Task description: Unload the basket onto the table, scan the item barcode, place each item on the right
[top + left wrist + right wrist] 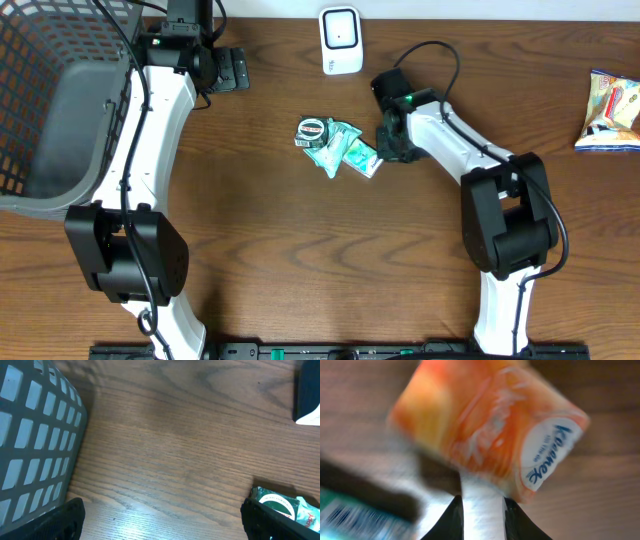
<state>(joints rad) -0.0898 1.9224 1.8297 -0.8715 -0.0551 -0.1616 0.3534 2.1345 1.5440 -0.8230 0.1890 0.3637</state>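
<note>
Only the right wrist view shows the orange Kleenex packet [490, 430]. It fills that frame, blurred and tilted, directly at 12 o'clock from the right hand [484, 520]. The dark fingers [451, 519] stand close together with a pale strip between them. I cannot tell whether they grip the packet or only stand against it. At 8 o'clock in the same view, a barcode [347, 519] shows on a greenish wrapper.

From overhead the orange packet does not show. The right hand sits at the 3 o'clock edge of a small heap at the centre of the bench [300, 250] and covers whatever lies under it. The heap holds green packets [347, 152] and a small dark green box with a round white label [313, 131].

The white scanner [340, 40] stands at 12 o'clock from the heap, near the far edge. The left hand [235, 70] is at 10 o'clock, well apart from the heap, its fingers spread wide with nothing between them. Its own camera sees bare wood, the box at 4 o'clock and the wall of the grey basket [60, 120] at 9 o'clock. A snack bag [610, 110] lies at 2 o'clock by the bench edge.
</note>
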